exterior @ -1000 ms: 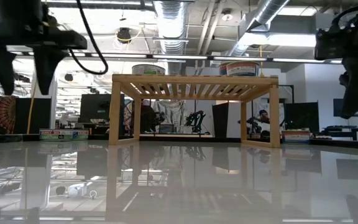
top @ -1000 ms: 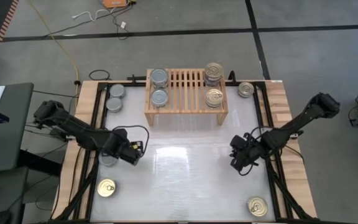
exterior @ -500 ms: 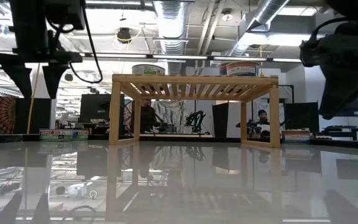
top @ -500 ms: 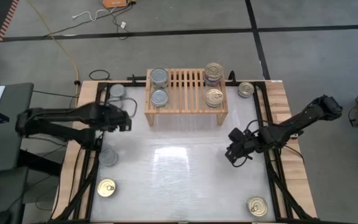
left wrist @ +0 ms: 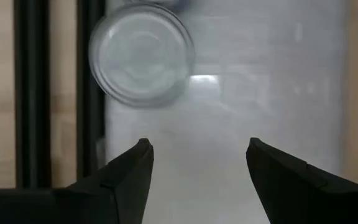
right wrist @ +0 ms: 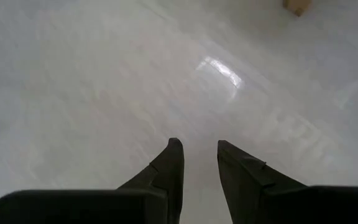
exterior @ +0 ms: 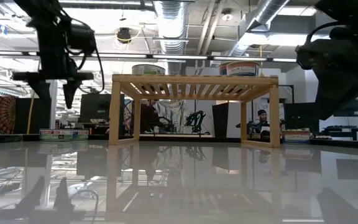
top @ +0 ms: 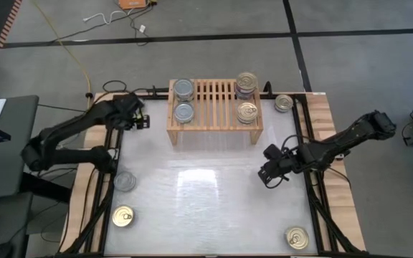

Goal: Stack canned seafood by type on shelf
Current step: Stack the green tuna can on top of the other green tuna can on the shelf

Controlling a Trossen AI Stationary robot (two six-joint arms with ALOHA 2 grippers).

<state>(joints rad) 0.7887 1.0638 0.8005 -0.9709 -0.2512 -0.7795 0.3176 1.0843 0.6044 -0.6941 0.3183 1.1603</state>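
Since the earlier frames the left gripper (top: 140,120) has travelled from the near-left part of the table up to the far-left corner, just left of the shelf (top: 214,126), and the right gripper (top: 269,172) has shifted only a little toward the middle. Now the left gripper hangs above the table with its fingers spread wide and empty; in its wrist view a silver can (left wrist: 142,53) lies on the table just ahead of them, beside the black rail. I judge it is lining up to take this can. The right gripper hovers over bare table on the right side, fingers nearly closed, holding nothing.

On the shelf, the left end carries two silver-topped cans (top: 183,101), one behind the other. The right end has a gold-topped stack (top: 247,84) at the far side and one gold-topped can (top: 247,112) nearer. So the sorting by type is begun but not finished.

Still on the table are: two silver cans in the far-left corner, a silver can at near left (top: 125,180), a gold can in the near-left corner (top: 122,216), a gold can in the near-right corner (top: 297,237), and one can at far right beside the shelf (top: 284,103). I think roughly half of the work remains.
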